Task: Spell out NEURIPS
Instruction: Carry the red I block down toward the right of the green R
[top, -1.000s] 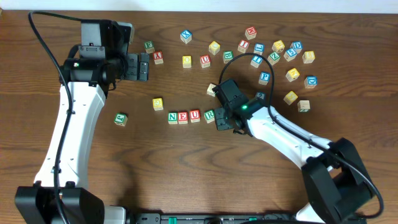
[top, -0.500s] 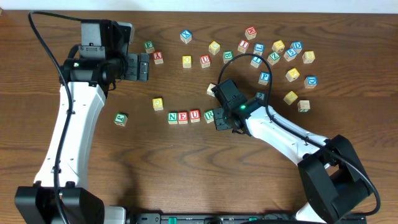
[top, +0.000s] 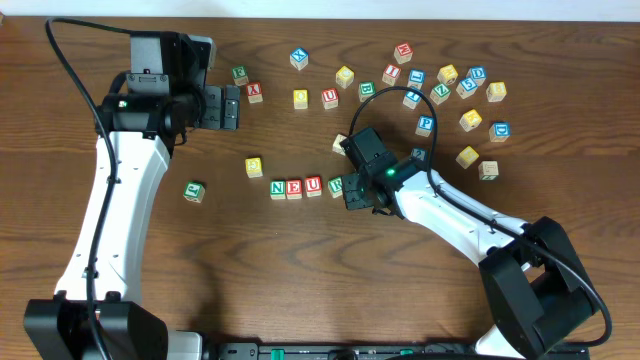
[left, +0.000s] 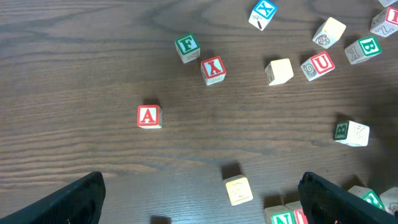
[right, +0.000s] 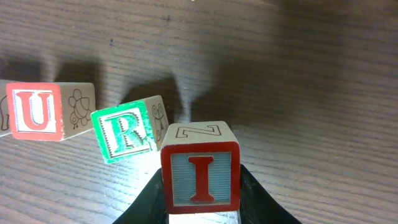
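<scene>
Red I on a pale blue face: the I cube (right: 200, 177) sits clenched in the right jaws, one dark finger against each side. Its top face carries an outlined letter, N or Z, cannot tell which. Whether its base rests on the bench (top: 250, 270) is hidden.

Just left of it stands the R cube (right: 127, 134), green letter, skewed out of line with its near corner turned toward the I cube. Touching or a hair apart, cannot tell. Next left is the U cube (right: 37, 112), red letter, square to the camera, its side face with a drawn paw print turned toward the R cube.

From overhead the row runs N cube (top: 278, 188), E cube (top: 294, 187), U, then R half under the right arm (top: 440, 205), which reaches in from the lower right. N, E and U sit side by side in a straight line at mid-bench.

P cube (top: 426, 124), blue letter, lies well apart, up and right of the row, at the edge of a scatter of loose cubes (top: 447, 75) along the far side.

Left arm (top: 120, 200) hangs over the far-left area. Left jaws are spread wide with nothing between them. In the left wrist view the A cube (left: 148, 116) and F cube (left: 187, 48) lie on bare wood ahead of them.
</scene>
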